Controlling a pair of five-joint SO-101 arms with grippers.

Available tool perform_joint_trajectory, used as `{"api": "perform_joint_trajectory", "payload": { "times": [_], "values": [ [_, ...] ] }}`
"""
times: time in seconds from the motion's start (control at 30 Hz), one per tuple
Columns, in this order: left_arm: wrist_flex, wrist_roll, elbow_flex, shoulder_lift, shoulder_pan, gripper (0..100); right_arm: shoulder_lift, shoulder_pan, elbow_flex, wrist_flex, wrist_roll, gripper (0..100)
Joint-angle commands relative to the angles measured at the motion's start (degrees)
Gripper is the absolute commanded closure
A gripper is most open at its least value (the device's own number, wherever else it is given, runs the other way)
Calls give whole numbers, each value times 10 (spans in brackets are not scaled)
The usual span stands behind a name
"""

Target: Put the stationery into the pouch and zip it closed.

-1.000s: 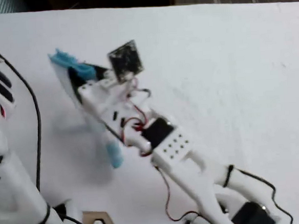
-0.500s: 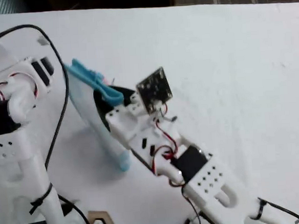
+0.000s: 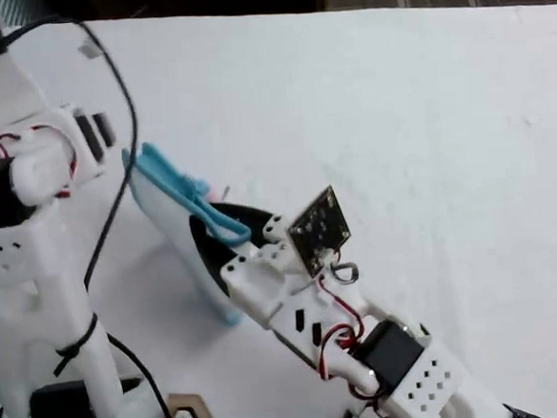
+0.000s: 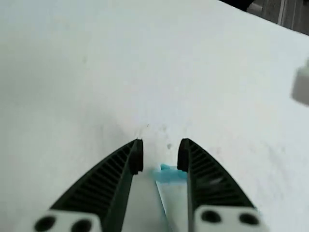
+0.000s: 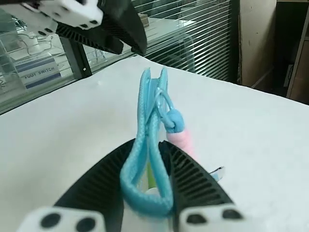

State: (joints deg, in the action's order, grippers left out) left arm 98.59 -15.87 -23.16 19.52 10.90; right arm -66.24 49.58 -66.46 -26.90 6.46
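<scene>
from above, one pouch (image 3: 169,212), white with a blue zip edge, is held up above the white surface (image 3: 427,141) between two arms. the right claw (image 3: 225,243) is pinching the pouch's blue top edge, and the left arm (image 3: 23,246) rises just beside the pouch's other end. at the left wrist, the left claw (image 4: 160,153) is spread, one blue pouch corner showing between its fingers. at the right wrist, one zip pull (image 5: 172,119) hangs against one pink item (image 5: 182,142); whether that lies inside the pouch cannot be told.
</scene>
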Motion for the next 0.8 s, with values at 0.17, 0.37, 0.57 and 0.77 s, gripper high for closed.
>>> {"api": "perform_joint_trajectory", "payload": {
  "times": [0.17,0.37,0.57,0.77],
  "values": [
    [28,12,-126,-3,-98,849,0,3,-44,58,0,981],
    [40,12,-73,11,-120,829,0,-24,-44,61,-1,981],
    [40,12,-78,19,-225,826,0,-25,-47,63,11,981],
    [40,13,-15,24,-247,831,0,-34,-91,96,13,981]
  ]
}}
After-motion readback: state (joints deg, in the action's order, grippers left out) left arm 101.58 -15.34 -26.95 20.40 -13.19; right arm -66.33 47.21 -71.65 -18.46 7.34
